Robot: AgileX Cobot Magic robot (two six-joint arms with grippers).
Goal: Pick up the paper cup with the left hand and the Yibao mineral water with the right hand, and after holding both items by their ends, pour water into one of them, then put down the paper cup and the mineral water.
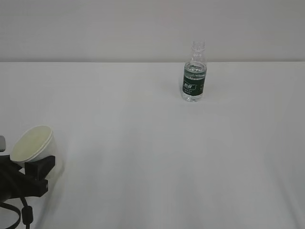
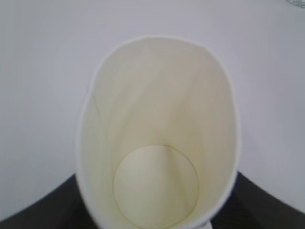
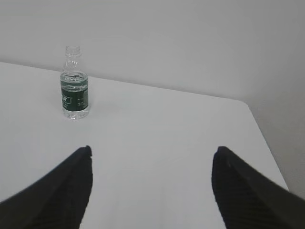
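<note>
Exterior view: your left hand (image 1: 35, 167) sits at the lower left edge of the frame, only partly in view. It grips the cup (image 1: 32, 143) from both sides, near the rim. The cup is tilted, its mouth facing up and toward the left, cream inside showing. You can see one black finger (image 1: 40, 167) against the cup wall below the rim; the other side is hidden by the cup.

Left wrist view: the cup (image 2: 159, 138) fills the frame, seen straight down its mouth. The rim is squeezed from round into an oval, so the jaws are closed on it firmly. The round bottom is visible and looks dry. Black finger (image 2: 43, 207) surfaces flank the cup at the lower left and lower right corners.

The bottle (image 1: 194, 74) stands upright on the table (image 1: 143, 143) toward the far side, right of centre, well apart from the cup. No cap on the neck. The water line sits near the top of the green label band. Nothing touches it.

Right wrist view: your right hand (image 3: 152, 183) is above the table with its two black fingers (image 3: 62, 191) spread wide and nothing between them. The bottle (image 3: 75, 86) stands ahead of it and off to the left, well apart. The table's (image 3: 181, 143) far edge and right corner show against a plain wall (image 3: 190, 38).

The right hand does not show in the exterior view.
</note>
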